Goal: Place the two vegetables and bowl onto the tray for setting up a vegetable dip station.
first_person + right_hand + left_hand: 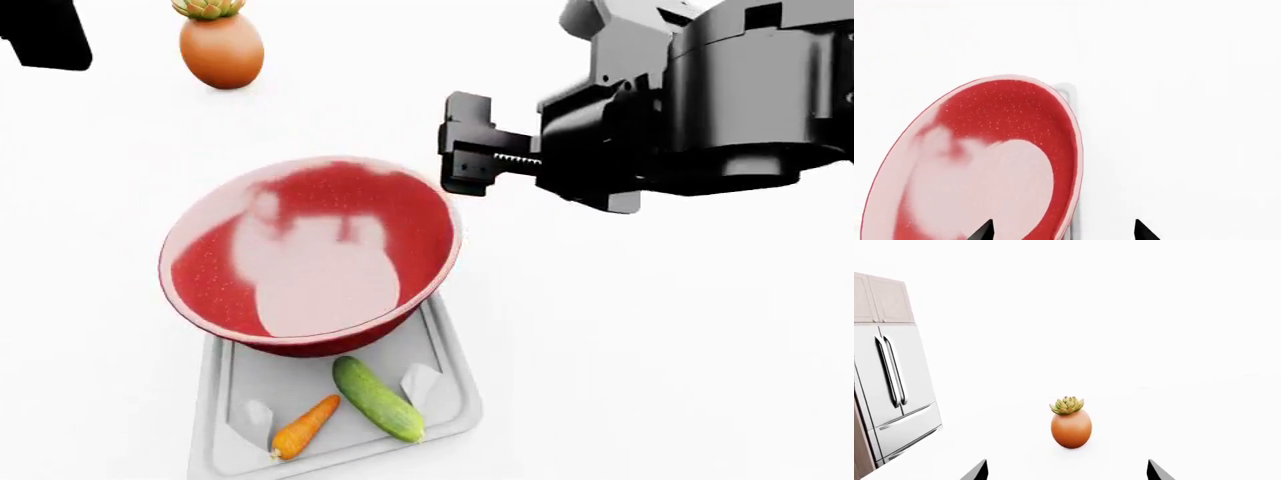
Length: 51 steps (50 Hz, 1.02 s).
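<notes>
The bowl [310,255] is covering the tray's [451,395] far half; the cucumber [378,398] and carrot [304,426] are crowding its near end. Beside the bowl, open bench [667,350] is lying bare; the pot [222,45] is standing well beyond it.

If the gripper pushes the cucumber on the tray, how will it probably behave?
The cucumber looks round and smooth, so it may roll or slip. It lies near the tray's low rim, which may not stop it. It probably stays stiff.
</notes>
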{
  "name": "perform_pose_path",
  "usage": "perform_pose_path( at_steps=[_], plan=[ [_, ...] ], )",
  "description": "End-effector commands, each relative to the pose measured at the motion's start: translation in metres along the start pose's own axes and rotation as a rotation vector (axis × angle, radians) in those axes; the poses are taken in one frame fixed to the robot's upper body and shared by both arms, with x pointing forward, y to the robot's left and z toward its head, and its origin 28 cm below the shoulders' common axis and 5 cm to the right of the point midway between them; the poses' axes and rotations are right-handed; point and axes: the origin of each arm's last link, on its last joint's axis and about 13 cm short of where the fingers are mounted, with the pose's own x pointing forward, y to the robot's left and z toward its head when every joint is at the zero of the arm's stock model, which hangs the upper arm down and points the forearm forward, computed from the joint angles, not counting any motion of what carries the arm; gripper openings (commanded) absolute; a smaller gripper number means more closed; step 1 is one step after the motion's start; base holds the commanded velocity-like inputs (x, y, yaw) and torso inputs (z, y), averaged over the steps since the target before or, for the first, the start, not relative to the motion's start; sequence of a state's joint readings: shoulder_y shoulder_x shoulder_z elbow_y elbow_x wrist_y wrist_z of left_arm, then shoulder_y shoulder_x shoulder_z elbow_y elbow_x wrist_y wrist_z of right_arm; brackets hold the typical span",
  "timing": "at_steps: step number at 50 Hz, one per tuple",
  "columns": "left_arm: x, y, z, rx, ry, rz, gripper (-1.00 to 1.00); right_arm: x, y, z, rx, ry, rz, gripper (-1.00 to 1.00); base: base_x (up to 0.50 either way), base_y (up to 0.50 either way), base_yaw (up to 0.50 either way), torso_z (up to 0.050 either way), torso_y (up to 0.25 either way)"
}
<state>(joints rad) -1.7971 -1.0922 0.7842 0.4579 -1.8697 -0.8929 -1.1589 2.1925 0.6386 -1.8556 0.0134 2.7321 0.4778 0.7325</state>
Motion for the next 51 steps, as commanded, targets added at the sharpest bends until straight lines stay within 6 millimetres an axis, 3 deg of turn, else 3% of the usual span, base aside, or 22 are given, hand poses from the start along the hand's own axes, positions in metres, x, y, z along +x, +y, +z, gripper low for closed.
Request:
perform_pose_path(
  at_steps=[1, 8, 18, 24, 32, 36, 39, 41, 51],
  plan=[
    [-0.011, -0.002, -0.002, -0.009, 0.01, -0.019, 1.0, -0.042, 0.003, -0.018, -0.101, -0.115, -0.048, 1.0, 0.0, 0.0, 0.0, 0.0, 0.0],
    [-0.027, -0.004, -0.006, 0.002, 0.002, -0.041, 1.0, -0.058, 0.003, -0.05, -0.257, -0.254, -0.061, 1.0, 0.0, 0.0, 0.0, 0.0, 0.0],
    [-0.057, -0.015, -0.008, 0.01, -0.059, -0.134, 1.0, -0.087, 0.006, -0.088, -0.313, -0.466, -0.073, 1.0, 0.0, 0.0, 0.0, 0.0, 0.0],
    [-0.079, -0.024, -0.018, -0.014, -0.088, -0.194, 1.0, -0.085, -0.003, -0.113, -0.364, -0.634, -0.18, 1.0, 0.0, 0.0, 0.0, 0.0, 0.0],
    [-0.104, -0.032, -0.032, -0.037, -0.137, -0.224, 1.0, -0.076, -0.007, -0.143, -0.461, -0.735, -0.155, 1.0, 0.0, 0.0, 0.0, 0.0, 0.0],
    [-0.114, -0.027, -0.037, -0.057, -0.172, -0.211, 1.0, -0.071, -0.008, -0.15, -0.489, -0.774, -0.125, 1.0, 0.0, 0.0, 0.0, 0.0, 0.0],
    [-0.122, -0.016, -0.036, -0.066, -0.199, -0.183, 1.0, -0.067, -0.009, -0.167, -0.555, -0.714, -0.123, 1.0, 0.0, 0.0, 0.0, 0.0, 0.0],
    [-0.127, -0.01, -0.033, -0.078, -0.227, -0.15, 1.0, -0.077, -0.013, -0.162, -0.506, -0.867, -0.111, 1.0, 0.0, 0.0, 0.0, 0.0, 0.0],
    [-0.132, -0.002, -0.045, -0.123, -0.293, -0.147, 1.0, -0.069, -0.029, -0.172, -0.508, -0.978, -0.104, 1.0, 0.0, 0.0, 0.0, 0.0, 0.0]
  ],
)
